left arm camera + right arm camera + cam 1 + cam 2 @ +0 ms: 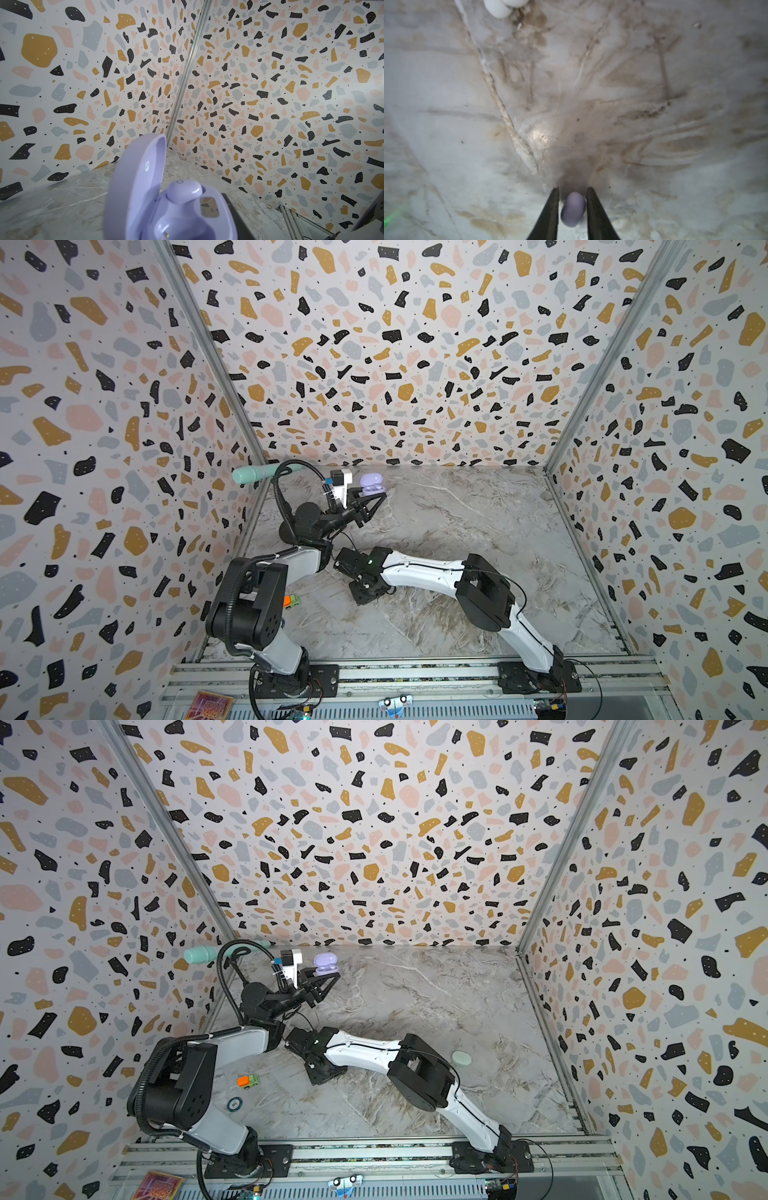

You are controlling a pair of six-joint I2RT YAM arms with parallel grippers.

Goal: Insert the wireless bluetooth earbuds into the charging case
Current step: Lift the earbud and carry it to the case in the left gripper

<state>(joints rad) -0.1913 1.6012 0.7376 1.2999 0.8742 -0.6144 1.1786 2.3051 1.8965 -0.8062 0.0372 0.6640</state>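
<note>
In both top views the left tool (371,498) sits a little left of centre, pinching the lavender charging case (371,485), lid up. The right arm (419,568) bends in to mid-table with its wrist pointed down, and its own bulk covers whatever lies beneath. A mint case (461,1058) peeks out beside that arm's elbow in a top view.

Left wrist view now: the case fills the lower middle of the frame with the seated lavender earbud (184,192) in place and the neighbouring socket (166,230) bare. The case's near edge is cropped off.

Right wrist view: here's the loose lavender earbud (573,208) on the table, and the right tool (572,190) stands with jaws narrow on either side of it. Bitten, or a hair off? Can't tell, it's blurred. To do this well, squeeze square across the bud's middle, gently so it doesn't squirt out, then lift straight. Two white buds (500,8) are clipped by the frame edge.
</note>
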